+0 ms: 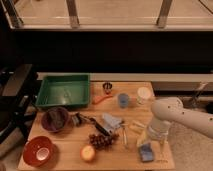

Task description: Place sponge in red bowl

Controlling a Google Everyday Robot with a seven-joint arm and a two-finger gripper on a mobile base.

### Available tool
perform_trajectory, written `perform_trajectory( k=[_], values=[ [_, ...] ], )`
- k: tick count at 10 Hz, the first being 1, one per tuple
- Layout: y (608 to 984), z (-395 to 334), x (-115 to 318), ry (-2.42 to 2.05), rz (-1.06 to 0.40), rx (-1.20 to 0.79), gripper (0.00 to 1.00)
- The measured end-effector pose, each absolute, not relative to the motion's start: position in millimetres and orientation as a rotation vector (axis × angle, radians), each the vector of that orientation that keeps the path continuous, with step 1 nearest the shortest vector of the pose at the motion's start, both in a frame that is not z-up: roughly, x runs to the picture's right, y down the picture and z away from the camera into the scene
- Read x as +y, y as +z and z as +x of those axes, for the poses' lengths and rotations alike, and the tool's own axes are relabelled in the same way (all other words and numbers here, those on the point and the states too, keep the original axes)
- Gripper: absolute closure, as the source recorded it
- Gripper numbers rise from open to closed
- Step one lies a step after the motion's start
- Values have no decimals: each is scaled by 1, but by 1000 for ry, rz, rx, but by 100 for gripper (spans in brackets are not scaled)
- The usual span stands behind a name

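**A:** So how far along is it? From where I'm standing, the sponge (145,153) is lying flat on the table's (120,159) front right corner, not lifted.

**B:** Yep, nothing done yet tbh. The gripper (152,143) hangs right over the sponge, jaws spread wide, gripping nothing as far as I can see.

**A:** And the red bowl (40,150)?

**B:** Way over at the front left corner, nothing in it. There's an apple (88,153) and grapes (102,140) in between. Grab, lift, carry across, drop: all left to do.
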State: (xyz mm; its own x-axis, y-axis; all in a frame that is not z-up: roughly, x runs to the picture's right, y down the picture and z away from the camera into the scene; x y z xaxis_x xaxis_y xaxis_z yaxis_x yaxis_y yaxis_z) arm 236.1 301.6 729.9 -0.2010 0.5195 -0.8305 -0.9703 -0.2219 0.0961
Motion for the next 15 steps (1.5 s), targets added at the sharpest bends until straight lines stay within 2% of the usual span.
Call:
perform_trajectory(
  k=[4,5,10,11,12,15],
  values=[
    [754,229,323,1692,-899,782,29],
    [757,225,326,1700,-918,777,36],
    [756,224,323,1713,-920,765,87],
    [756,224,323,1713,-921,764,94],
    [756,224,322,1713,-921,764,99],
    [754,213,307,1696,-909,704,100]
  ],
)
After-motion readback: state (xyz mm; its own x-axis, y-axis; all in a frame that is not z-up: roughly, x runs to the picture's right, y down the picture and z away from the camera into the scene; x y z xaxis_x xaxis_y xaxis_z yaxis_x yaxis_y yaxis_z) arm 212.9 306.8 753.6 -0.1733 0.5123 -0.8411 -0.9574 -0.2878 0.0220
